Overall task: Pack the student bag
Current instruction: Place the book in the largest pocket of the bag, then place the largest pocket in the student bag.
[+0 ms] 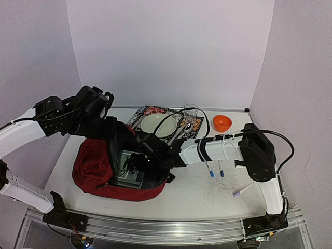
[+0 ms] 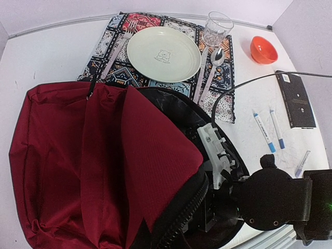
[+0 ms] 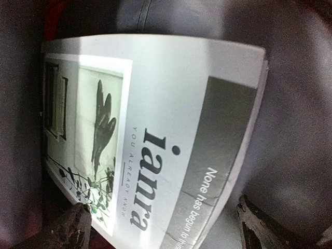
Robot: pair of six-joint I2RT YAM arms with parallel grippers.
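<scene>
While the student bag (image 1: 93, 168) lies on its side on the left half of the counter (image 1: 197, 192), just in front of a patterned placemat (image 2: 119, 62), its mouth gapes toward the right and its dark lining shows. The left end effector (image 1: 110, 128) is closed at the top of the raised red flap and holds that side of the bag up. Its own fingers do not show in the left wrist view, which looks down over the red fabric and the black zipper edge.

The right end effector (image 1: 137, 162) reaches into the opening from the right with its jaws spread wide, gripping nothing. In its own view the two fingertips (image 3: 78, 223) stand well apart at the bottom edge. Above them a book (image 3: 155, 135) with a pale cover, a dark flower picture and large black lettering lies against the bag's lining.

On the placemat sit a pale plate (image 2: 163, 53), a fork (image 2: 116, 49) on its left, a spoon (image 2: 215, 62) on its right and a clear glass (image 2: 217, 29) at the far right corner. An orange bowl (image 2: 263, 49) stands on the counter to the right of the mat. Two blue-capped pens (image 2: 264, 132) lie side by side nearer the front, a third pen (image 2: 302, 163) a little apart from them.
</scene>
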